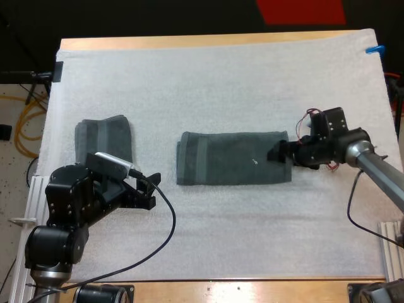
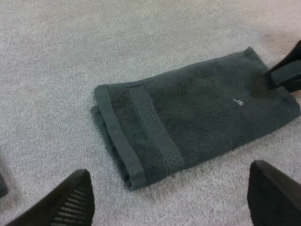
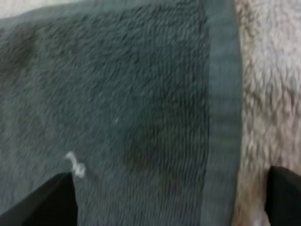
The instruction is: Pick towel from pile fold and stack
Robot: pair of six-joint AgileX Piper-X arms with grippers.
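Note:
A dark grey-green towel (image 1: 233,166) lies folded into a long flat strip in the middle of the mat, with a small white thread on it. A second folded towel (image 1: 104,137) rests at the mat's left side, partly behind my left arm. My left gripper (image 1: 153,191) is open, high over the mat just left of the strip's left end (image 2: 122,141), with its fingers (image 2: 70,202) clear of the cloth. My right gripper (image 1: 278,153) is open at the strip's right end. One finger (image 3: 56,197) hangs over the towel (image 3: 117,94), the other over the mat.
The white mat (image 1: 221,82) covers most of the table, with bare stretches beyond and in front of the towels. A wooden table edge (image 1: 189,41) runs along the far side, and another along the near side. In the left wrist view my right gripper (image 2: 287,70) touches the strip's far end.

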